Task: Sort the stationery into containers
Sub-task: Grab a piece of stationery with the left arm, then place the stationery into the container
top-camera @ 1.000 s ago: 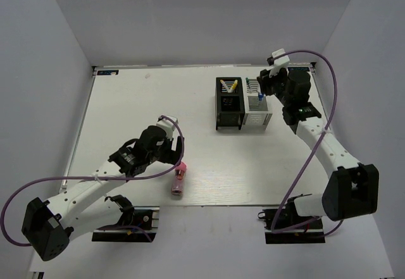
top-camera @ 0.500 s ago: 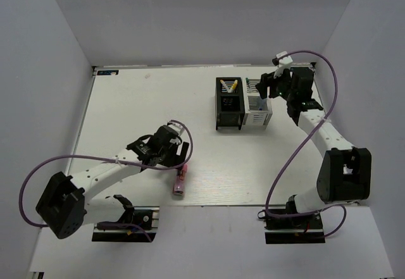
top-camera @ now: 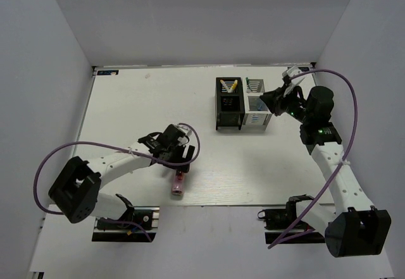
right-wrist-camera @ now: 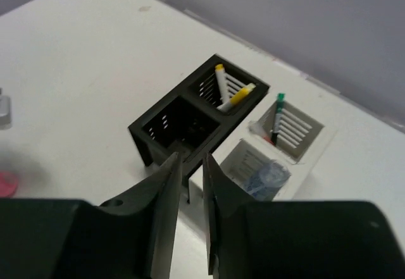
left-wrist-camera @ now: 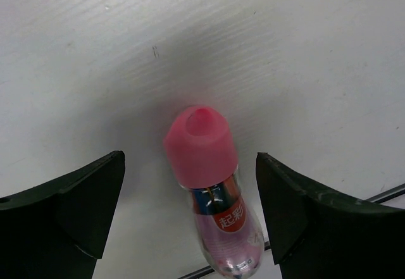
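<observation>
A stubby pink tube point(left-wrist-camera: 205, 184) lies on the table point(top-camera: 126, 108), cap pointing away from me. My left gripper point(left-wrist-camera: 190, 165) is open just above it, one finger on each side and neither touching; from above, the left gripper point(top-camera: 179, 159) covers the top end of the pink tube point(top-camera: 178, 184). The black container point(right-wrist-camera: 158, 124) holds two yellow-ended pens point(right-wrist-camera: 229, 92). The white container point(right-wrist-camera: 316, 141) beside it holds a green-ended pen point(right-wrist-camera: 277, 116) and a clear blue-tipped tube point(right-wrist-camera: 266, 178). My right gripper point(right-wrist-camera: 192, 165) hovers over the boxes' near side, jaws slightly apart, holding nothing.
The black container point(top-camera: 229, 104) and white container point(top-camera: 258, 104) stand side by side at the back right of the table. The right gripper point(top-camera: 273, 99) hangs just right of them. Walls close in the table on three sides.
My right gripper let the blue-tipped tube into the white container, drew back toward me and narrowed its jaws. My left gripper came down over the pink tube.
</observation>
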Tool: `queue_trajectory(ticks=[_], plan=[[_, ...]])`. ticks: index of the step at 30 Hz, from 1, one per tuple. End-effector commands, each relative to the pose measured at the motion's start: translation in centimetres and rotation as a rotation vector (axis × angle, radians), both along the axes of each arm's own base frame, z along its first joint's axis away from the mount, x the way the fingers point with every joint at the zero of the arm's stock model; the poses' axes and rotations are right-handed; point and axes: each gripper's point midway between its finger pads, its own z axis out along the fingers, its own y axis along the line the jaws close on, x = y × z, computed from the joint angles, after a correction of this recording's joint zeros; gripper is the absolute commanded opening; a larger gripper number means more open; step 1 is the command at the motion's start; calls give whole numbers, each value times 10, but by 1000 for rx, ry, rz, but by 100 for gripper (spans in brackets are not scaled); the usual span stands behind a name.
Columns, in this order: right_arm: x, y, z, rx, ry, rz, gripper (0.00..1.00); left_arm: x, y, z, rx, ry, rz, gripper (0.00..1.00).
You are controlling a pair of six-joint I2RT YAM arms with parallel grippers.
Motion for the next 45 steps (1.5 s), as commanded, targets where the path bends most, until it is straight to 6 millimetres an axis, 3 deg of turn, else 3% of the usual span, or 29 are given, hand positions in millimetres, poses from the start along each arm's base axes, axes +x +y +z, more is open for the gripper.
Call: queue_trajectory(ticks=[1, 3, 7, 10, 12, 13, 14, 17, 18, 20, 23, 24, 26, 27, 29, 30, 32, 33, 34, 36, 37, 41, 42, 45], plan=[[-23, 14, -19, 27, 115, 108, 23, -4, -11, -2, -29, 54, 1, 93], [-38, 22, -29, 44, 178, 176, 18, -9, -11, -15, 1, 95, 5, 91], [-46, 25, -29, 52, 186, 205, 18, -11, -12, -31, 34, 154, 21, 67], [-51, 21, -28, 32, 167, 192, 18, -2, -21, -26, 15, 139, 29, 46], [-58, 19, -28, 11, 146, 194, 18, 8, -34, -9, -20, 103, 17, 17], [-62, 19, -30, 11, 148, 194, 18, 9, -33, -6, -21, 89, 21, 17], [-65, 17, -27, 3, 128, 193, 18, 14, -43, 10, -47, 62, 9, 7], [-76, 15, -25, -6, 95, 186, 23, 40, -63, 66, -150, -75, -11, 0], [-74, 11, -26, -22, 78, 161, 38, 43, -70, 82, -176, -109, -29, 0], [-78, 6, -29, -39, 65, 136, 88, 62, -90, 135, -294, -245, -59, 0], [-78, 2, -48, -75, 94, 126, 90, 82, -106, 189, -396, -411, -101, 0], [-78, 2, -54, -84, 107, 134, 62, 94, -113, 208, -432, -500, -110, 0], [-79, 5, -66, -89, 150, 174, 15, 107, -120, 239, -484, -614, -115, 0], [-81, 4, -74, -95, 182, 179, 0, 120, -128, 251, -507, -693, -122, 0], [-82, 4, -80, -96, 203, 194, 0, 135, -135, 266, -537, -772, -103, 0], [-82, 3, -81, -94, 207, 191, 0, 144, -141, 283, -575, -851, -99, 0], [-82, 1, -81, -89, 203, 187, 0, 161, -150, 279, -572, -905, -94, 0], [-82, 1, -80, -87, 198, 190, 0, 169, -155, 297, -612, -973, -80, 0], [-83, 0, -82, -83, 202, 189, 0, 177, -162, 285, -610, -970, -81, 0], [-84, -1, -80, -82, 189, 187, 0, 187, -166, 292, -631, -1014, -51, 0], [-83, -4, -80, -82, 187, 177, 0, 191, -170, 310, -675, -1064, -42, 0], [-83, -4, -82, -76, 177, 183, 0, 211, -190, 303, -694, -1085, -39, 0], [-85, -4, -83, -74, 181, 187, 0, 219, -198, 287, -680, -1069, -41, 0], [-83, -10, -84, -68, 187, 171, 0, 231, -200, 282, -674, -1100, -10, 0]])
